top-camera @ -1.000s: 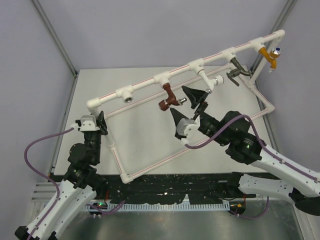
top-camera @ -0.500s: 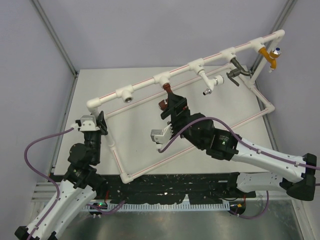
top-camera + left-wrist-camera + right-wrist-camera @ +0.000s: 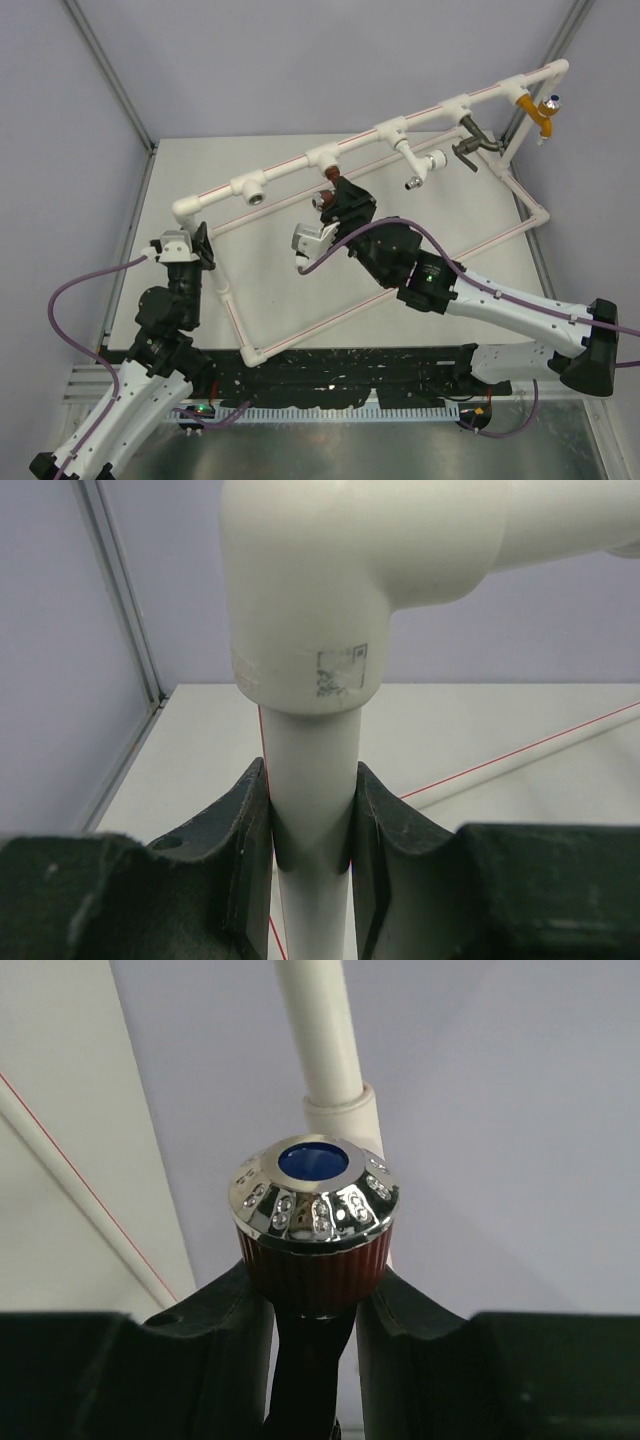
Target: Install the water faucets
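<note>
L hand [image 3: 312,820] is clamped on the upright white pipe [image 3: 310,745], just under the elbow [image 3: 310,580]. The tap [image 3: 312,1270] hangs at the second tee [image 3: 322,157] from the left; R hand [image 3: 312,1305] is closed at the base of its knob [image 3: 314,1195]. Probably small but solid metal, stiff; chrome cap slippery, so the ribbed red ring is the better hold. Spout, thread & joint are hidden behind the hand.

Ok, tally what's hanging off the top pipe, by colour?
Red-brown tap: 1
Dark grey tap: 1
Orange tap: 1
White piece: 1
Total: 4
</note>
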`<state>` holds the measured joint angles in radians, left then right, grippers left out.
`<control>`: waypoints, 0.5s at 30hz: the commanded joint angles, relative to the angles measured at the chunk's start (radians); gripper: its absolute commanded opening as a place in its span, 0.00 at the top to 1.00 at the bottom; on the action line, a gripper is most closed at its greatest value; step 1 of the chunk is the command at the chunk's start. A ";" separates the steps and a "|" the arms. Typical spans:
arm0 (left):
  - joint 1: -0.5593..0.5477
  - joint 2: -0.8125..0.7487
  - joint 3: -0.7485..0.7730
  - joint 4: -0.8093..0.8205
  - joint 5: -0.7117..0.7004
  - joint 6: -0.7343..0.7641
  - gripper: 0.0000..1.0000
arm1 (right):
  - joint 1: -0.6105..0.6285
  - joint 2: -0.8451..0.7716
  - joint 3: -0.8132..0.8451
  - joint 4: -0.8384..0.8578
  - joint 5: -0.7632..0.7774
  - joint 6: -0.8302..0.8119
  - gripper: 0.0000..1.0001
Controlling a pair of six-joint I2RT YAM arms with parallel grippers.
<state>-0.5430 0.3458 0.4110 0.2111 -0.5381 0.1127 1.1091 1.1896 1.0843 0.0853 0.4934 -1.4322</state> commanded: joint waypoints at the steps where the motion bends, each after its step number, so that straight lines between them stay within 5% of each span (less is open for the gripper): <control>1: -0.011 -0.002 0.015 -0.018 0.050 0.008 1.00 | -0.017 -0.008 -0.012 0.174 -0.050 0.441 0.71; 6: -0.011 -0.004 0.014 -0.018 0.052 0.008 1.00 | -0.043 -0.042 -0.142 0.528 -0.055 0.910 0.85; 9: -0.011 -0.004 0.014 -0.018 0.050 0.008 1.00 | -0.087 -0.059 -0.207 0.742 -0.052 1.340 0.92; 15: -0.009 -0.001 0.014 -0.019 0.050 0.010 1.00 | -0.150 -0.004 -0.345 1.163 0.059 1.999 0.94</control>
<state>-0.5434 0.3447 0.4110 0.2100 -0.5362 0.1127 0.9871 1.1519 0.7879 0.8322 0.4564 -0.0425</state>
